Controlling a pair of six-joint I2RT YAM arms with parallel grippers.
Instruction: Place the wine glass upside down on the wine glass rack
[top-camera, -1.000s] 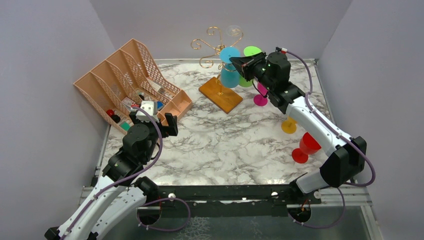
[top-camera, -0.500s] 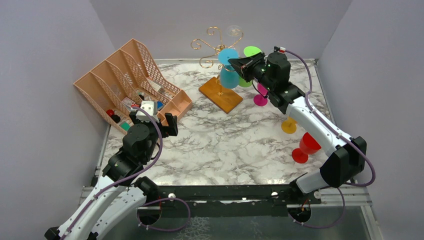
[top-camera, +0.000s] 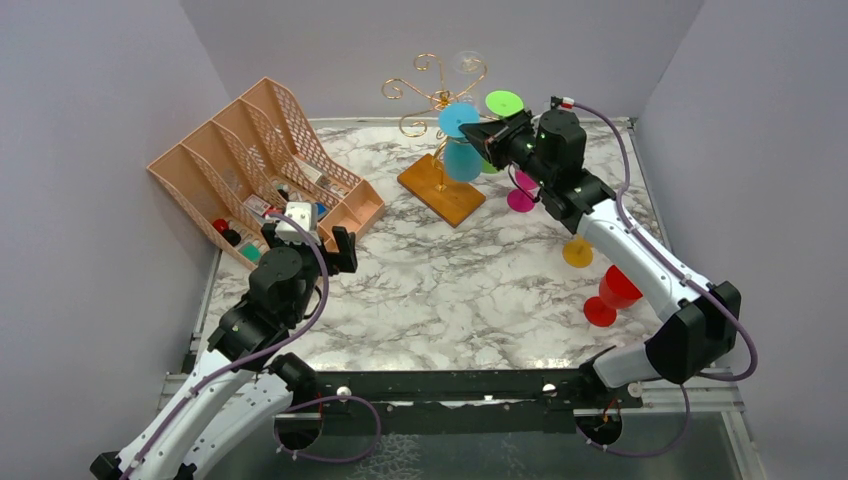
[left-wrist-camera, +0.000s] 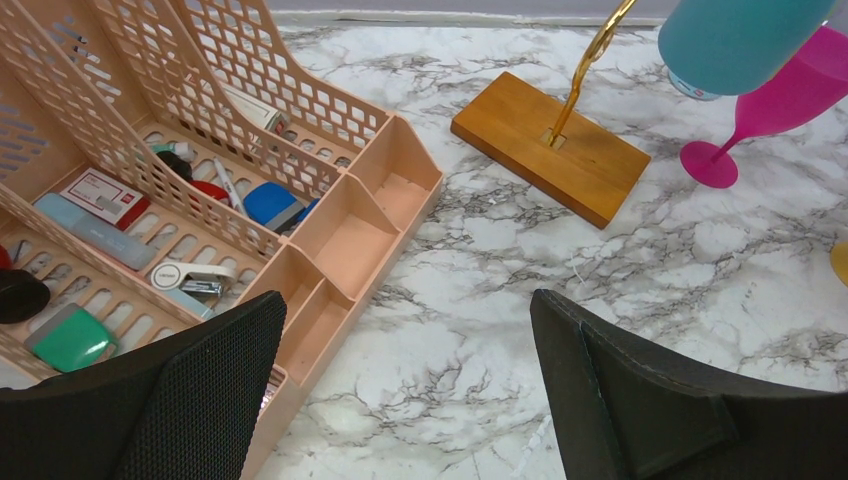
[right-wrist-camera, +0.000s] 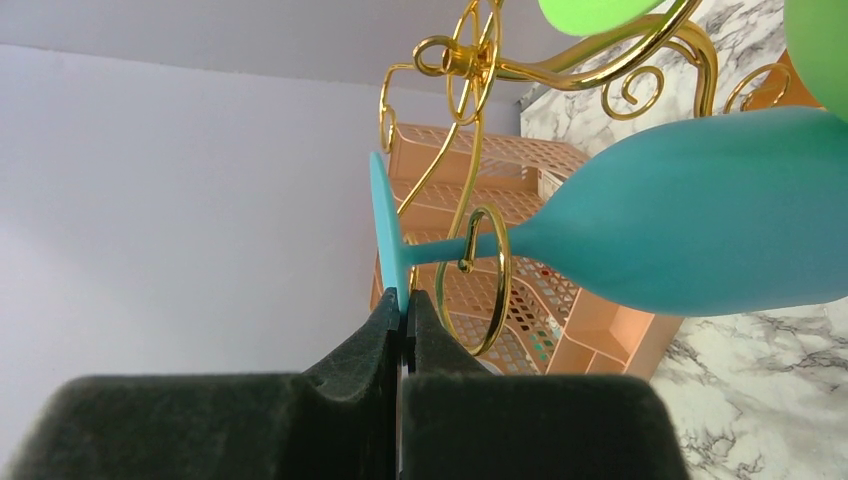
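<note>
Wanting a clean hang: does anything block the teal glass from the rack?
Nothing visible: the stem of the teal wine glass appears inside a scroll of the rack, the right hand pinching its foot. A green glass hangs beside.

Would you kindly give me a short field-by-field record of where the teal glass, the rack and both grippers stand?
wine glass: teal, upside down, stem inside a gold loop of the wine glass rack
right gripper: jaws shut on the glass's foot rim
left gripper: jaws open, empty, above the table beside the peach organiser
other glasses: green glass on rack; magenta glass on table
</note>
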